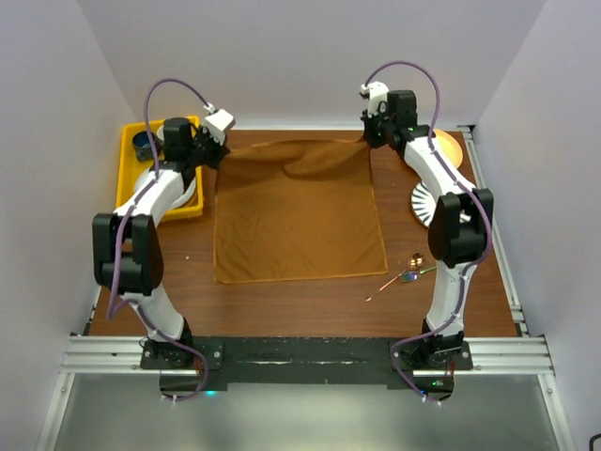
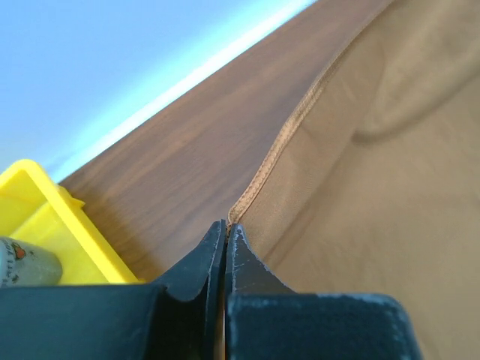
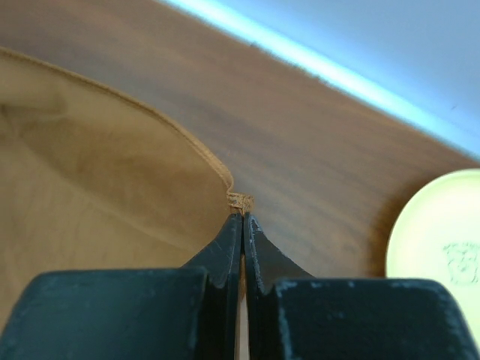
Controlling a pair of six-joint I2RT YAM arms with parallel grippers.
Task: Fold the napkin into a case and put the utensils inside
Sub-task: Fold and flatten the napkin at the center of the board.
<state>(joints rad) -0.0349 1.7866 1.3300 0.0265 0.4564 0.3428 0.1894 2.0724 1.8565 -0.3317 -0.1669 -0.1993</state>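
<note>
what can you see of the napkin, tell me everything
The napkin is a plain rust-brown cloth, soft-looking, roughly square, with a stitched hem. Most of it lies flat and unfolded on the wooden table. Its far edge is held up off the table and sags in wrinkles at the middle. The left gripper is shut on its far left corner, the right gripper on its far right corner.

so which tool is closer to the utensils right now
Right. The right tool pinches the napkin at its far right corner, on the same side as the utensils near the robot. The left tool holds the far left corner, across the cloth.
</note>
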